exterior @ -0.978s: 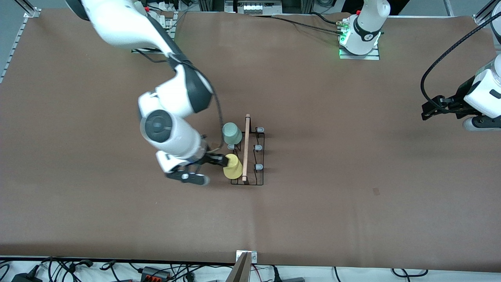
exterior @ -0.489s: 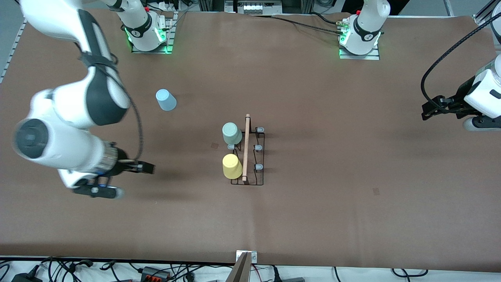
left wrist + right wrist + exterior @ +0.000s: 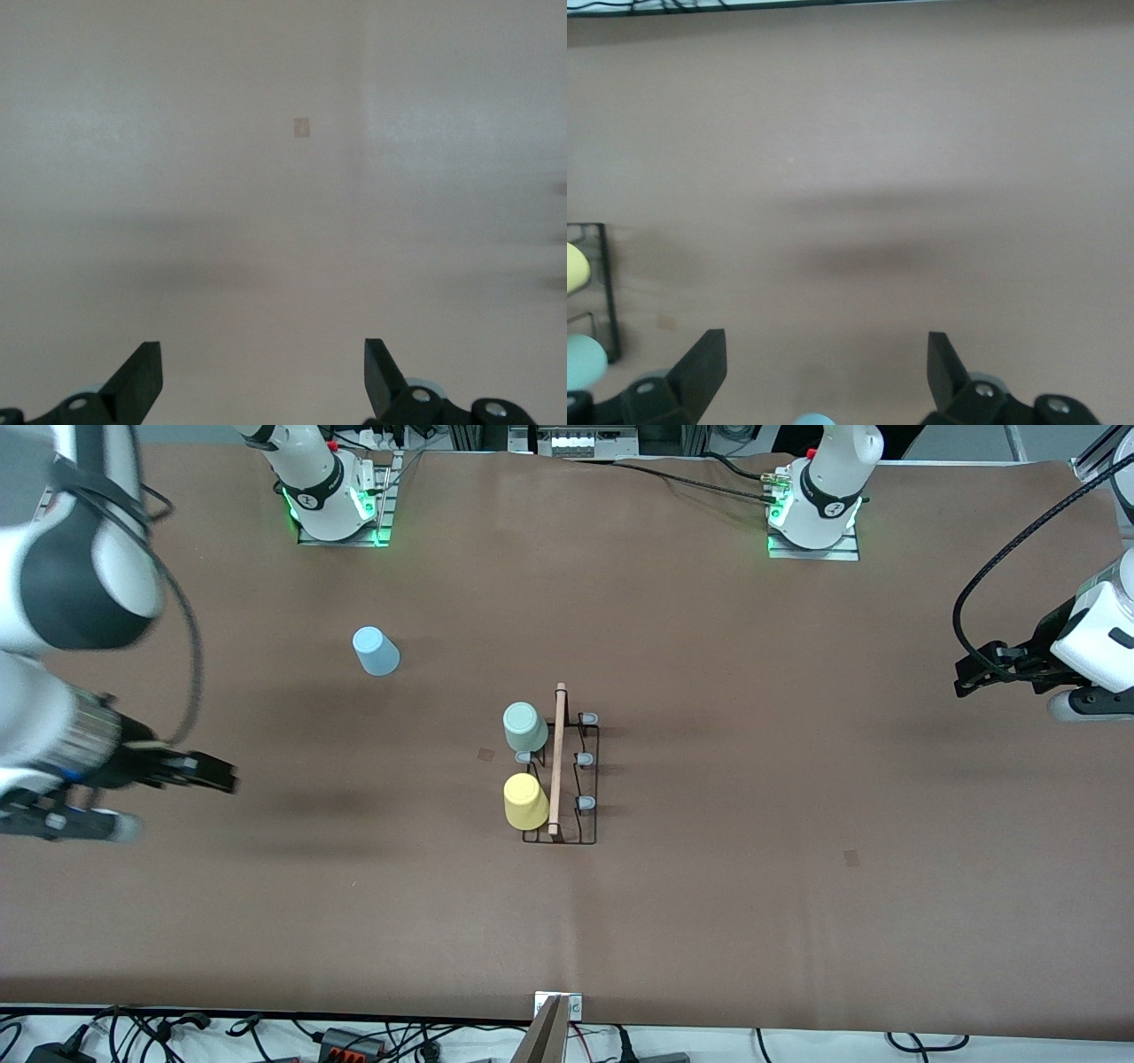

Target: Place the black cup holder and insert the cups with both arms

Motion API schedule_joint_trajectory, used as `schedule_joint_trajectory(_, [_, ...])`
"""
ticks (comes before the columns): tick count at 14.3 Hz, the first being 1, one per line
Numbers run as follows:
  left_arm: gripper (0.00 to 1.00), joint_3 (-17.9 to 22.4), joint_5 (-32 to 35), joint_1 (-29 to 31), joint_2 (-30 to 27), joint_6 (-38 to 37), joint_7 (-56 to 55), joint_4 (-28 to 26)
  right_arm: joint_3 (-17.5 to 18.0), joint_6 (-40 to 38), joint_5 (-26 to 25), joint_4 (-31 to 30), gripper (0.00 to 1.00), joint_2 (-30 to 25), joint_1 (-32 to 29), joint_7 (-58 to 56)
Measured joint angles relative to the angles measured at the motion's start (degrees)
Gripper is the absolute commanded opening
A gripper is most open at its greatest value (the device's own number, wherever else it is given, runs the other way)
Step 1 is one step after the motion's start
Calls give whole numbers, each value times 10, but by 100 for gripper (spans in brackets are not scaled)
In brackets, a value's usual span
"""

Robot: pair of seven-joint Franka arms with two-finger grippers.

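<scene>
The right gripper point(image 3: 213, 772), jaws apart and empty over bare table, should swing to the blue cup point(image 3: 376, 651), grip it and carry it to a free peg on the holder point(image 3: 567, 779) mid-table, while the left gripper point(image 3: 979, 671), also open, waits.

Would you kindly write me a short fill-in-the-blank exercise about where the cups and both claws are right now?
1. The black cup holder carries the pale green cup and the ____ cup.
2. The light blue cup stands on the ____.
3. The right claw is open and holds ____.
4. The left claw, open, waits at the ____ arm's end.

Missing words: yellow; table; nothing; left
</scene>
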Motion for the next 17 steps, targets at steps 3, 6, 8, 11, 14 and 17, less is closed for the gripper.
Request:
schedule_joint_trajectory(3, [100,0,0,0,0,0,0,0,-2,-3,0,-55,100,-52,-48,-70])
schedule_joint_trajectory(6, [100,0,0,0,0,0,0,0,-12,-36,0,-68,100,-79,-49,-74])
schedule_joint_trajectory(8, [100,0,0,0,0,0,0,0,-14,-46,0,-83,100,-96,-49,-74])
schedule_joint_trajectory(11, [100,0,0,0,0,0,0,0,-16,-11,-7,-175,100,-154,-49,-74])
schedule_joint_trajectory(14, [100,0,0,0,0,0,0,0,-17,31,-9,-290,100,-226,-49,-74])
schedule_joint_trajectory(17, [100,0,0,0,0,0,0,0,-17,40,-9,-335,100,-264,-48,-74])
